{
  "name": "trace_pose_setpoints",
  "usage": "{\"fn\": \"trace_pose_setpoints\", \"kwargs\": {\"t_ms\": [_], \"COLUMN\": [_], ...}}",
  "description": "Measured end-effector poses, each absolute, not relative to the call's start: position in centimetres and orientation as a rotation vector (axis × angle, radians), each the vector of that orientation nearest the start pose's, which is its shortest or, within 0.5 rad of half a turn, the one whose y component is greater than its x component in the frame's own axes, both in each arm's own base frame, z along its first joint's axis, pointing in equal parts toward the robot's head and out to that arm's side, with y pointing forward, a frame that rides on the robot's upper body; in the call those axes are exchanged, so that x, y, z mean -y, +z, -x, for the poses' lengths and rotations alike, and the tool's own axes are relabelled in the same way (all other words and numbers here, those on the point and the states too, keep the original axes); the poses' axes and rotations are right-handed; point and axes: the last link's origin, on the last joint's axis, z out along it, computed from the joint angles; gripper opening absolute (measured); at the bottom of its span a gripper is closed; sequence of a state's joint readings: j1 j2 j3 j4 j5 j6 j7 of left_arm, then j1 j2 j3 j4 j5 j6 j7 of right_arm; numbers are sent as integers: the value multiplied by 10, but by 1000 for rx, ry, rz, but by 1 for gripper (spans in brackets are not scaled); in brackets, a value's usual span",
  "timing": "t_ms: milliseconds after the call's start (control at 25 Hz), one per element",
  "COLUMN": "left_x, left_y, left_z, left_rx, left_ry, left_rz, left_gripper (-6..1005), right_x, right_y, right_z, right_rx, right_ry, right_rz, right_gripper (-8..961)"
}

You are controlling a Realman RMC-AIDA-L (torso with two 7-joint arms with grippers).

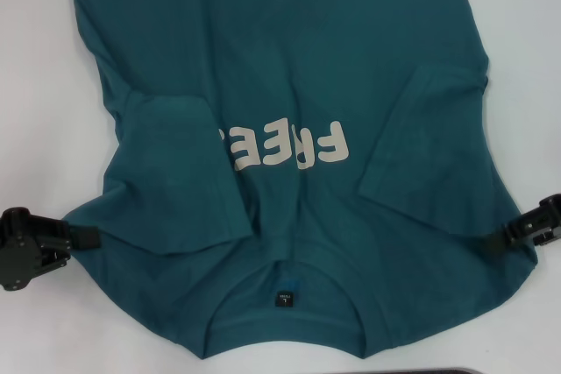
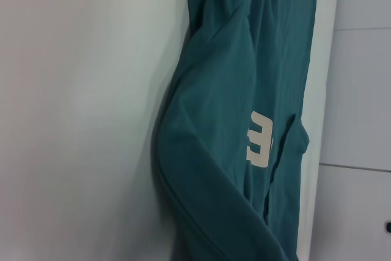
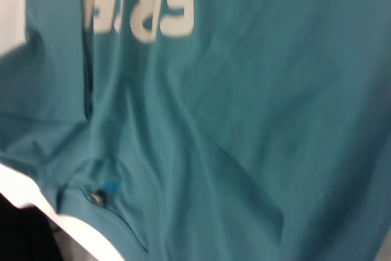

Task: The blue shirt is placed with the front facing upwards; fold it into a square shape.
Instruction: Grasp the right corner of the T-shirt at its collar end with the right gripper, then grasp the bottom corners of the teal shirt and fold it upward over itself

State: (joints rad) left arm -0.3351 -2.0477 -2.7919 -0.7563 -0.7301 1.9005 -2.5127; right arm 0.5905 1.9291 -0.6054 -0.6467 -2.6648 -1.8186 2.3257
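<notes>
The blue shirt [image 1: 289, 102] lies front up on the white worktop [image 1: 35, 59], its collar with the small dark label [image 1: 287, 296] at the near edge and its body running toward the far edge, both sleeves folded inward over the chest beside the cream "FREE" lettering [image 1: 285, 147]. The left gripper [image 1: 88, 236] sits at the shirt's near left shoulder edge and the right gripper [image 1: 493, 238] at its near right shoulder edge. Each touches the cloth, and the left jaw is clenched on it, but I cannot tell whether the right jaw is clenched or released.

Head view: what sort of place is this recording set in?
Probably a lab or test bench for cloth folding, not a home. The blue shirt lies spread on a plain white table, with the left gripper and right gripper at its shoulder edges. Little else is visible.
</notes>
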Motion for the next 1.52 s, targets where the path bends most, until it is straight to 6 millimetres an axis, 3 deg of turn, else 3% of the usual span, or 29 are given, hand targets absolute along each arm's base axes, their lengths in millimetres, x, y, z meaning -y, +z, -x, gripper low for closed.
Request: {"fn": "trace_pose_setpoints", "kwargs": {"t_ms": [240,680,920,1200,1520], "left_x": [-224,-224,-221,-209,-194], "left_y": [41,42,45,49,45], "left_z": [342,343,342,341,347], "left_rx": [-2368,-2371,-2353,-2274,-2276], "left_ry": [604,619,586,327,139], "left_rz": [-1849,-1843,-1851,-1885,-1849], "left_gripper": [18,20,20,19,19], "right_x": [-285,-280,-275,-271,-259], "right_y": [52,48,51,74,75], "right_z": [-323,-325,-332,-332,-337], "right_rx": [-2059,-2066,-2078,-2064,-2102], "right_ry": [-141,-217,-315,-427,-579], "right_rz": [2466,2473,2448,2430,2416], "right_gripper": [611,136,22,22,22]}}
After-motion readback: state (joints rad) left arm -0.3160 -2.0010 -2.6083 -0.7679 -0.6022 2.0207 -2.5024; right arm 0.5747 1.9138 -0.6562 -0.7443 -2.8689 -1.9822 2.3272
